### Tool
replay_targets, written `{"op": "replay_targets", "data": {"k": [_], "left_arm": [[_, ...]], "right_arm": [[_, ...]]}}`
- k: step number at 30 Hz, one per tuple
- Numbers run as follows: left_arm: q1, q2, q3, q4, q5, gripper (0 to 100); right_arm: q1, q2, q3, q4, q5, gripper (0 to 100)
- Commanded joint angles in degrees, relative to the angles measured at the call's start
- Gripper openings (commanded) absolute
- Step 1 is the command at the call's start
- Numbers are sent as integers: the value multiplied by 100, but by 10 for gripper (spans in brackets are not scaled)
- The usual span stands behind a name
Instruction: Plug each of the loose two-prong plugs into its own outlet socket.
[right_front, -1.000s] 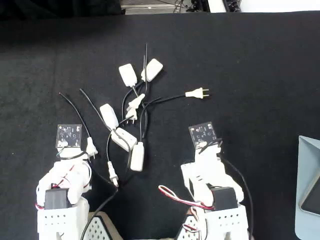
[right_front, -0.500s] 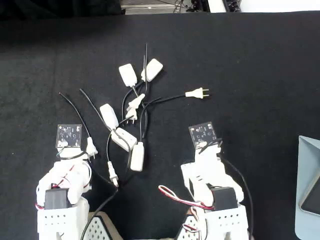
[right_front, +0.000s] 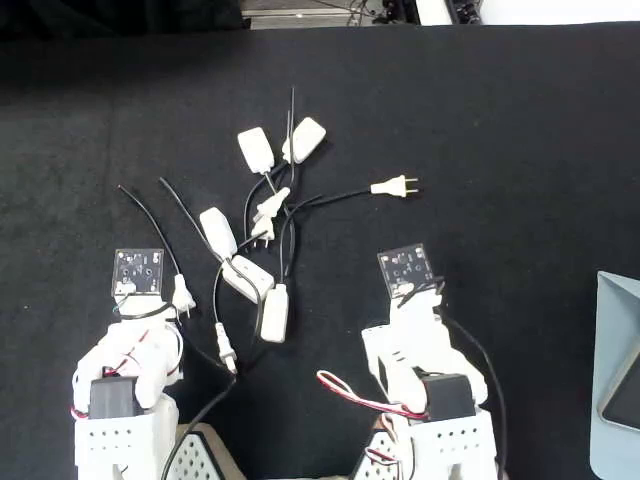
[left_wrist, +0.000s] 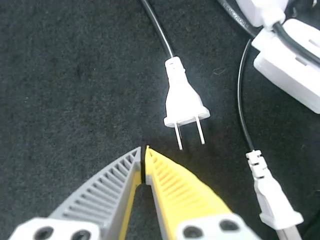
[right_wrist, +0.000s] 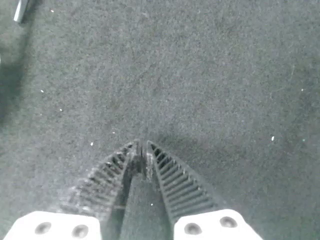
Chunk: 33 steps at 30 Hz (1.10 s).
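One black felt tabletop (right_front: 520, 150) carries everything. Two white arms stand at its near edge, the left arm (right_front: 125, 365) and the right arm (right_front: 425, 365), well apart; a pale blue-grey tray (right_front: 612, 380) sits at the tabletop's right edge. Five white oblong outlet sockets (right_front: 256, 148) lie among tangled black cords (right_front: 325, 198) beyond and between the arms, two side by side farthest off, three nearer. The left gripper (left_wrist: 144, 151) has its grey and yellow jaws pressed together on nothing; the right gripper (right_wrist: 141, 148) has its jaws pressed together too, over bare felt. One white two-prong plug (left_wrist: 184, 102) lies loose just beside the left jaws' tips, prongs towards them, not touching. A second plug (right_front: 226, 348) lies near it, a third plug (right_front: 395, 185) alone beyond the right arm; more sit in the tangle.
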<state>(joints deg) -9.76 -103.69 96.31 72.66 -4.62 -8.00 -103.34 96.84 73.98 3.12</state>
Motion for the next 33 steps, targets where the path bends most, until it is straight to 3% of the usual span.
{"op": "replay_targets", "data": {"k": [1,7,13,17,22,33], "left_arm": [[-655,-35,-251,53,9,30],[-2290,-44,-602,-9,9,30],[-2492,-44,-576,44,44,30],[-2484,-44,-567,35,26,30],[-2448,-44,-382,18,18,30],[-2448,-44,-242,-9,44,30]], "right_arm": [[88,-453,-31,62,0,14],[105,-453,-611,88,0,14],[-176,-418,-1798,79,-18,12],[-791,-57,-2545,79,-53,12],[-1635,1719,-3521,35,-747,13],[-4255,6422,-5982,35,-2444,48]]}}
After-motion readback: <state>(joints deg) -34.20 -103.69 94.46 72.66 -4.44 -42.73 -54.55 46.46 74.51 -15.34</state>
